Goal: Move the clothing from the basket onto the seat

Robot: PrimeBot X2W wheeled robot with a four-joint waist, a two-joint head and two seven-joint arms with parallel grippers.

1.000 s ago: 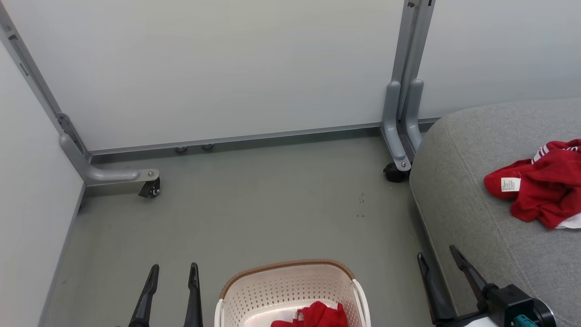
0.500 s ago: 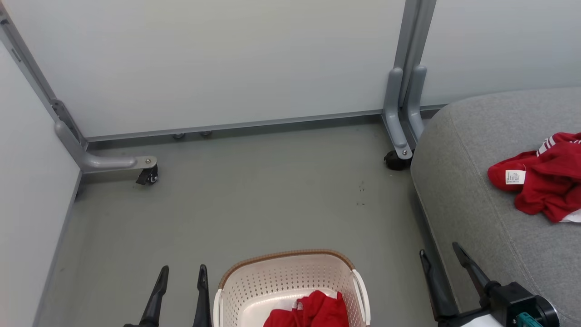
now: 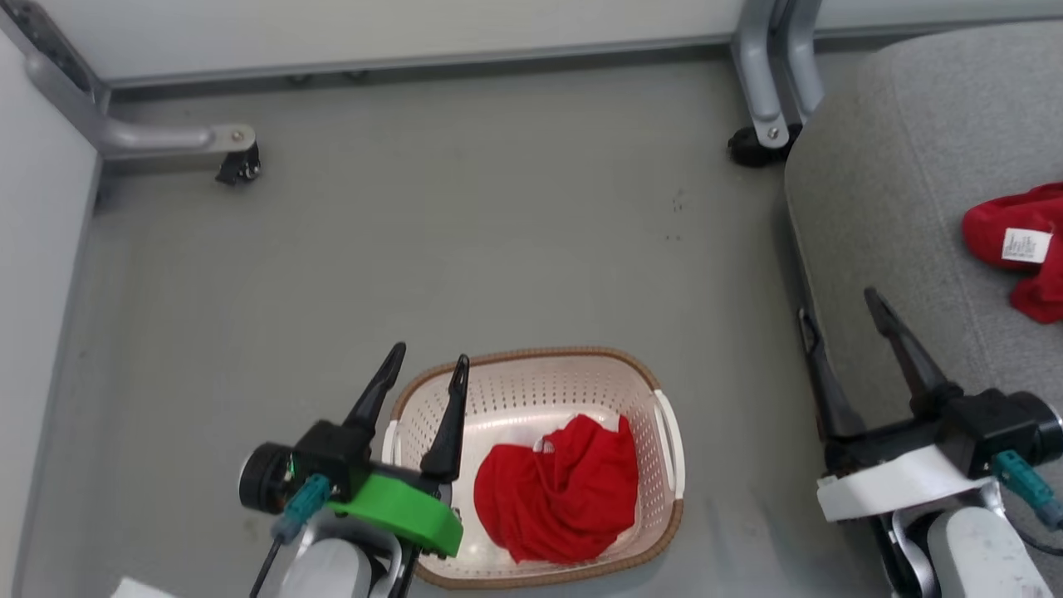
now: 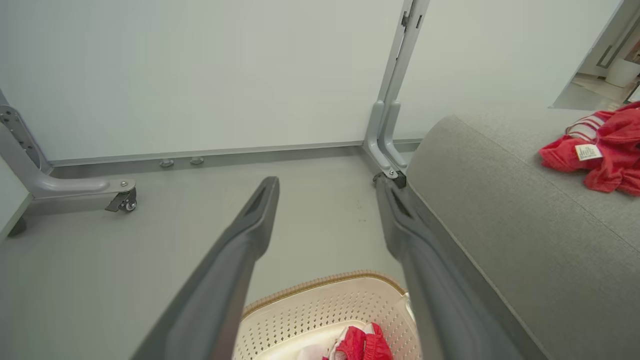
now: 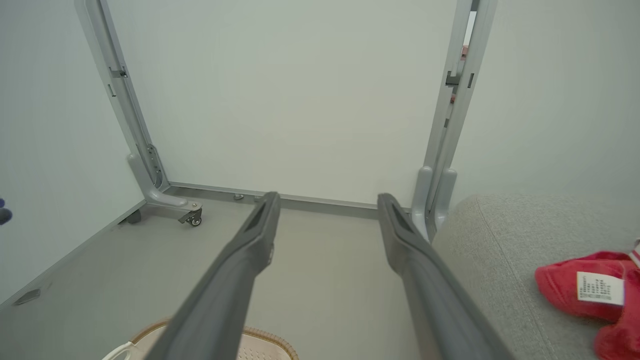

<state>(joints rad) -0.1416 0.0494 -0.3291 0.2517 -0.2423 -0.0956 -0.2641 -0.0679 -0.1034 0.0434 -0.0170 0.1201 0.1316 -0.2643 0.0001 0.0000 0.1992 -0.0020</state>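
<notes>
Head view: crumpled bright red soft garment (image 3: 556, 490) lies in oval cream perforated plastic basket (image 3: 531, 390). Left gripper (image 3: 429, 355) and right gripper (image 3: 836, 303): jaws apart, empty. Fabric looks light, limp; pinch a raised fold.

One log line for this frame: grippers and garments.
left gripper: open, near basket rim | right gripper: open, empty | red garment: in basket | second garment: on seat
</notes>
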